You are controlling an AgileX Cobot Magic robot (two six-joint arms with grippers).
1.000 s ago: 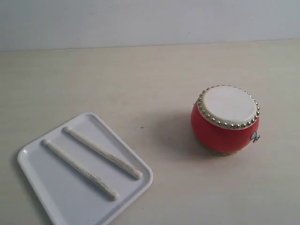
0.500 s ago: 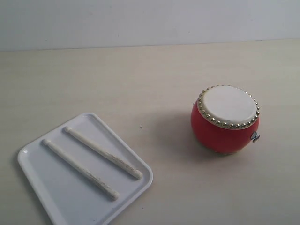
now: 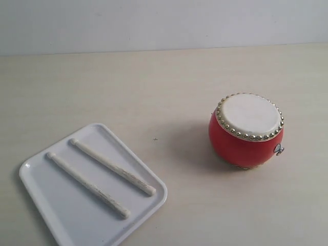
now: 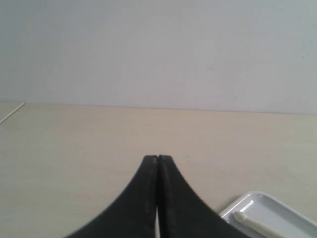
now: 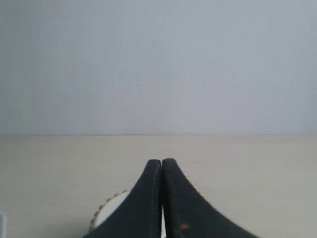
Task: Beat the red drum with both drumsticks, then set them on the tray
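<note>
A pale beige surface (image 3: 128, 87) with faint wood grain meets a plain light grey wall (image 3: 164, 23) behind.

No text, label, brand, number or sign can be read in any view. The red drum (image 3: 238, 148), at about three o'clock in the exterior view, has a plain glossy body. The tray (image 3: 56, 200), at about eight o'clock, is plain white. Faint specks on the drumsticks (image 3: 112, 166) look like wear rather than print, though the view is too coarse to be sure.
</note>
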